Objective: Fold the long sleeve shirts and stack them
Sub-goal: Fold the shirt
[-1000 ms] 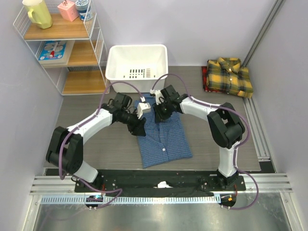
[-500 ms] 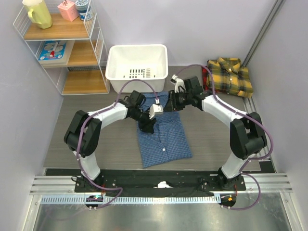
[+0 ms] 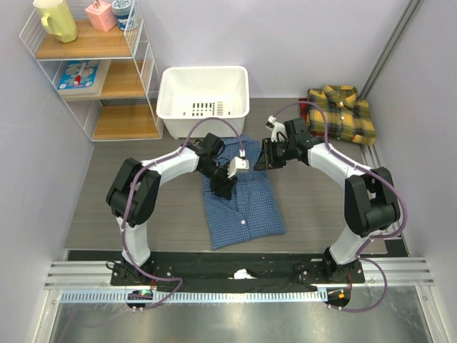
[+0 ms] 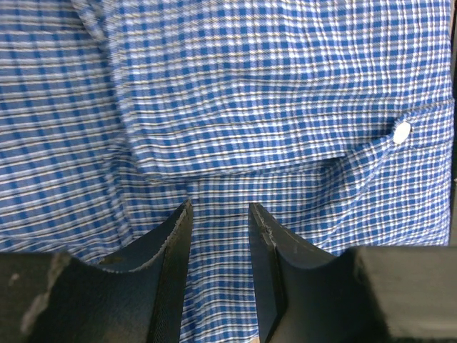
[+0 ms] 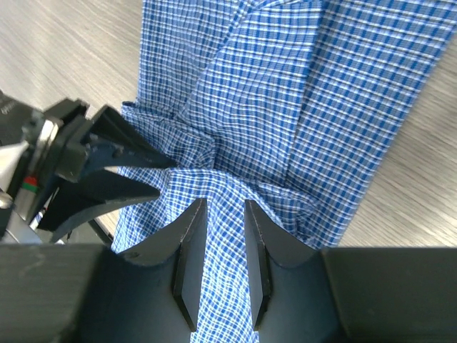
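Note:
The blue fine-check shirt (image 3: 243, 206) lies folded flat on the table's middle, collar end toward the back. My left gripper (image 3: 223, 187) hovers low over its upper left part, jaws open, with check cloth (image 4: 285, 93) and a white button (image 4: 402, 132) just ahead of the left gripper (image 4: 220, 207). Over the shirt's upper right edge, my right gripper (image 3: 263, 163) is open too. Its wrist view shows bunched blue cloth (image 5: 285, 107) beneath the right gripper (image 5: 224, 204) and the left gripper (image 5: 166, 177) close by. The yellow-and-dark plaid shirt (image 3: 343, 113) lies folded at the back right.
A white plastic basket (image 3: 203, 93) stands just behind the blue shirt. A wire shelf unit (image 3: 93, 71) with a yellow jug and small items fills the back left corner. Metal rails (image 3: 378, 189) run along the table's right side.
The left gripper has swung right, from the shirt's left edge in over its upper part, jaws narrowing. The right gripper has drawn off the collar area to the shirt's right edge and opened slightly.

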### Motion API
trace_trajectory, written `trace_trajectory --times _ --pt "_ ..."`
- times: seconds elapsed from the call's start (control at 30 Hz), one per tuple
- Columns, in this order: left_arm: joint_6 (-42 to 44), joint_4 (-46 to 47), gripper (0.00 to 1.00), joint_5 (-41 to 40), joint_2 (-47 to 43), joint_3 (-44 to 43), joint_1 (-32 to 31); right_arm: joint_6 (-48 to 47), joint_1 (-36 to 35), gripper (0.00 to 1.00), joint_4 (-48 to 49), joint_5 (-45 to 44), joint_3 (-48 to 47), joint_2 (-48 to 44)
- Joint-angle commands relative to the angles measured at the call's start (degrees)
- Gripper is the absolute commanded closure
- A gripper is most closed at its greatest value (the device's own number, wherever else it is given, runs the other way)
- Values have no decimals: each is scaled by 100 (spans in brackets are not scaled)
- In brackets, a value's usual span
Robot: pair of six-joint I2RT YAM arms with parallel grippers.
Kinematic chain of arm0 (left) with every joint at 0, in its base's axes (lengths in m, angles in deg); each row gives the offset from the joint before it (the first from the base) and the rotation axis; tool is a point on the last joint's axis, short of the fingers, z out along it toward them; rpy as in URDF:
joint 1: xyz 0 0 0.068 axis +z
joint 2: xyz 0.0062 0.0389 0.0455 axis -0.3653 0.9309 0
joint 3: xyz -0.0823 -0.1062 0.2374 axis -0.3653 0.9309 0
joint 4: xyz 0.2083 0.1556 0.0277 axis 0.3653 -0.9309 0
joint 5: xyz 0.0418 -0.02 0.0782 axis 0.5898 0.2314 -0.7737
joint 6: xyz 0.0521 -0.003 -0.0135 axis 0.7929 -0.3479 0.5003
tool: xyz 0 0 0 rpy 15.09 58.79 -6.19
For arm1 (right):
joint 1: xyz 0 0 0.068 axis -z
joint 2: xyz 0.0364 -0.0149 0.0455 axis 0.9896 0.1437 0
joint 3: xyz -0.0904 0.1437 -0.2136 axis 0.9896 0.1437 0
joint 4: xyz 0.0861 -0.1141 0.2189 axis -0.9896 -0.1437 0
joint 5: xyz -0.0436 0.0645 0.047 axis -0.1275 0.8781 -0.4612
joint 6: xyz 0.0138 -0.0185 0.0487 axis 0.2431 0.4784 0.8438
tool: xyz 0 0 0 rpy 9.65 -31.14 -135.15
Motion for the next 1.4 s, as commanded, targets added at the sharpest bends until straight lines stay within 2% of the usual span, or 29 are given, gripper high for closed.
trace_trajectory --times 0.0,0.2,0.23,0.27,0.3,0.6,0.63,0.77,0.87,1.0,1.13,1.37 --pt "152 -321 62 -68 59 -194 -106 -107 108 67 8 144 -137 -183" --pt "100 -339 63 -148 129 -264 -150 -98 160 66 -1 171 -137 -192" --pt "65 -243 62 -226 120 -273 -150 -89 169 67 8 197 -155 -174" --pt "-110 -129 54 -305 86 -204 -150 -81 169 67 -1 223 -155 -174" --pt "-111 -58 52 -341 59 -177 -159 -81 169 66 -10 232 -163 -166" --pt "-199 -118 47 -429 252 -404 -133 -10 178 66 -36 320 -172 -104" --pt "-112 -215 48 -403 313 -457 -133 -10 178 66 -36 320 -172 -104" --pt "143 -470 65 -219 305 -493 -133 -37 187 66 -45 302 -172 -69" --pt "328 -471 73 -60 51 -265 -124 -28 187 66 -45 320 -164 -43" --pt "267 -383 82 107 -266 -28 -124 -10 187 66 -45 364 -163 -25" --pt "21 -225 100 125 -424 52 -124 51 187 66 -62 521 -155 36" --pt "-94 -93 100 72 -653 96 -115 350 161 71 -36 1119 109 37"
